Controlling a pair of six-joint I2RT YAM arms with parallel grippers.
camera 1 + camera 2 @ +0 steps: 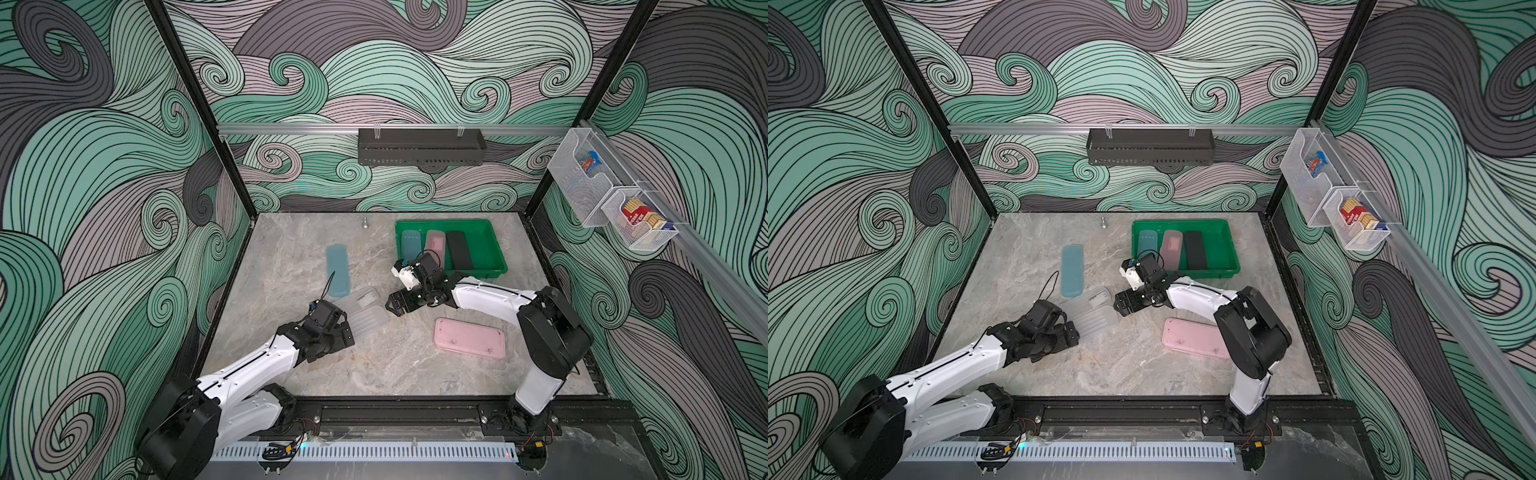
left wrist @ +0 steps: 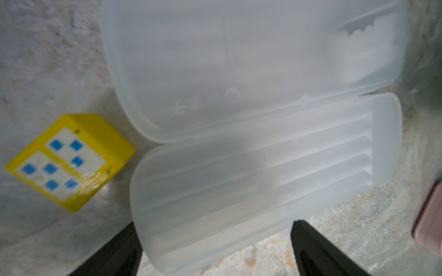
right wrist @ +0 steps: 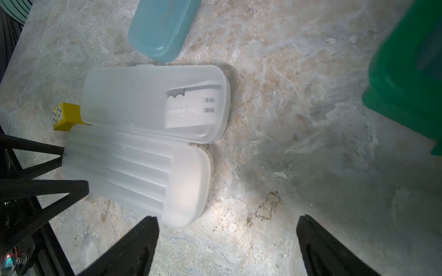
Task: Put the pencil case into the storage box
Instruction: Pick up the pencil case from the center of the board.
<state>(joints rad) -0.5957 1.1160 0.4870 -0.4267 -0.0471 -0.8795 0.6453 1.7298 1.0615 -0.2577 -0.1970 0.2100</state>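
A clear frosted pencil case (image 1: 365, 311) (image 1: 1092, 313) lies flipped open on the marble table, both halves flat. My left gripper (image 1: 347, 332) (image 2: 214, 239) is open, and the near end of the ribbed half (image 2: 251, 181) sits between its fingers with a gap on one side. My right gripper (image 1: 392, 305) (image 3: 227, 222) is open over bare table just off the case's other end (image 3: 189, 191). The green storage box (image 1: 486, 245) (image 1: 1221, 245) stands at the back right and holds a teal, a pink and a black case side by side.
A blue case (image 1: 338, 270) lies shut beyond the clear one. A pink case (image 1: 469, 338) lies near the right arm. A small yellow block (image 2: 70, 161) (image 3: 63, 117) with blue squares sits against the clear case's end. A small metal peg (image 1: 363, 223) stands at the back.
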